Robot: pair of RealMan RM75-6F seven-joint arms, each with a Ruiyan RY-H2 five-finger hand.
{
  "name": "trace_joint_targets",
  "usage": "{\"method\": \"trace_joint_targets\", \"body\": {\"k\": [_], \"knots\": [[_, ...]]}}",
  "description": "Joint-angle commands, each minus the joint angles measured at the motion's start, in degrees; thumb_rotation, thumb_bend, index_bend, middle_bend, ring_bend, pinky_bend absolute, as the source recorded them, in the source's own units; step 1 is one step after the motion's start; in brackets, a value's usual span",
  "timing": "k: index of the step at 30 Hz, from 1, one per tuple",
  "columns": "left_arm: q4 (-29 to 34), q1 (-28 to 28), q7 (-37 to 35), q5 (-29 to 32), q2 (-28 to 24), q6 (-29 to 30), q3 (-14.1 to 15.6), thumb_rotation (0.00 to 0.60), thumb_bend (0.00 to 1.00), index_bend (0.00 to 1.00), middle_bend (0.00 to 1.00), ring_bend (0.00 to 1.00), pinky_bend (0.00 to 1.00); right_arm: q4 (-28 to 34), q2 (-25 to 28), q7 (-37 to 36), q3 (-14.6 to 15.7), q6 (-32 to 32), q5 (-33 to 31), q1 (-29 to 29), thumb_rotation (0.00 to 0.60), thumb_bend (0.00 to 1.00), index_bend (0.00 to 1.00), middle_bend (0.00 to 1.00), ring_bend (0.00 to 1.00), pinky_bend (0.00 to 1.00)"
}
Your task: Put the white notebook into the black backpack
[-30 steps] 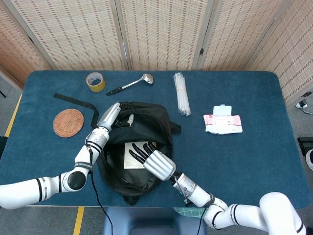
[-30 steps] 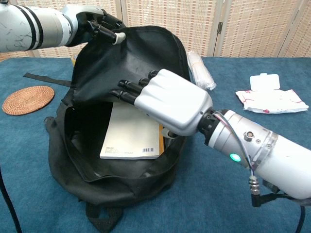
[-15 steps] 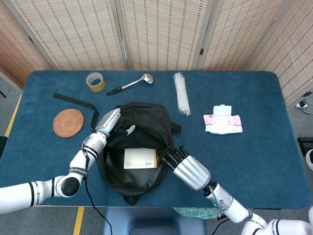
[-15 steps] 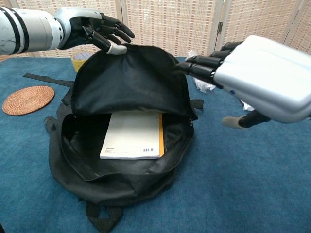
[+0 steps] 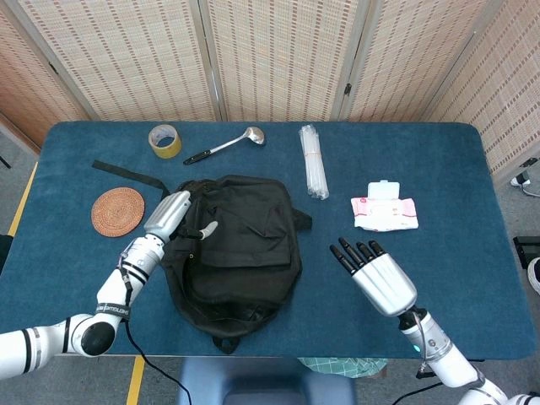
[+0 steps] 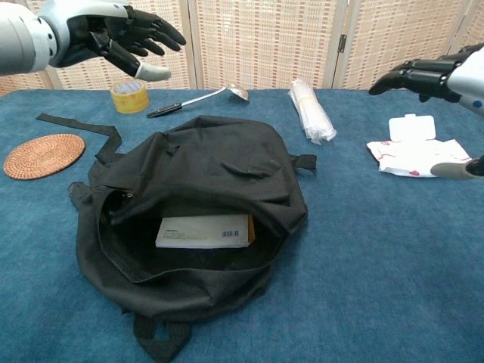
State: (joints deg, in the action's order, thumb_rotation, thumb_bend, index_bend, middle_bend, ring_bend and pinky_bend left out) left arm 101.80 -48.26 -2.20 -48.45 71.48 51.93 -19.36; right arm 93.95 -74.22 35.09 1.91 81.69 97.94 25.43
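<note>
— Looking at it from here, the white notebook (image 6: 203, 231) is already inside the black backpack (image 5: 236, 245), lying flat on the bottom with its barcode edge toward the opening. The top flap has slumped over most of it, which is why you see no notebook at all from above.

— So why are both arms up in the air?

— I'd say they have nothing to do now. The left robot hand (image 6: 113, 34) hovers above the bag's far left corner, fingers spread, holding nothing and touching nothing. The right robot hand (image 5: 377, 274) is well clear of the bag, out over bare blue tabletop (image 5: 439, 169) near the pack of wet wipes (image 5: 385, 208), fingers also apart and empty.

— Is the bag shut?

— No, the mouth gapes toward the robot; the zip looks undone, though I can't be sure. The task only asks for the notebook to go in, so I judge it done.

— And the rest?

— Tape roll (image 5: 164, 140), ladle (image 5: 226, 145), woven coaster (image 5: 117, 211) and a bundle of plastic tubes or straws (image 5: 313, 160), all apart from the bag.
</note>
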Motion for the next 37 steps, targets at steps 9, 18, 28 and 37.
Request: {"method": "trace_joint_targets", "body": {"k": [9,18,28,37], "knots": [[-1.9,7.2,3.7,-5.2,-2.0,9.3,5.6,0.6,0.46,0.24,0.17,0.15,0.04,1.5,7.4,-12.6,-1.9,-5.7,-9.1,-1.6,0.6,0.09,0.17,0.21,0.36,0.43],[-7.3,18.2,3.7,-17.4,-1.6,25.1,11.6,0.6,0.47,0.26,0.17,0.15,0.04,-1.3,11.7,-30.7,-1.1,-5.9,-10.8,-4.9,0.6,0.12,0.0,0.05,0.14,0.09],[-8.6,29.8,4.9,-25.0,-3.5,37.1,17.5,0.6,0.47,0.25,0.17,0.15,0.01,-2.2,13.8,-38.8,-0.5,-0.6,-12.0,-11.1,0.6,0.13,0.0,0.0,0.08,0.0],[-6.6,37.7,5.8,-30.2,-3.9,43.2,21.4,0.6,0.47,0.25,0.17,0.15,0.0,-2.3,12.3,-36.0,-0.3,5.5,-11.4,-16.5,0.6,0.12,0.0,0.02,0.1,0.0]]}}
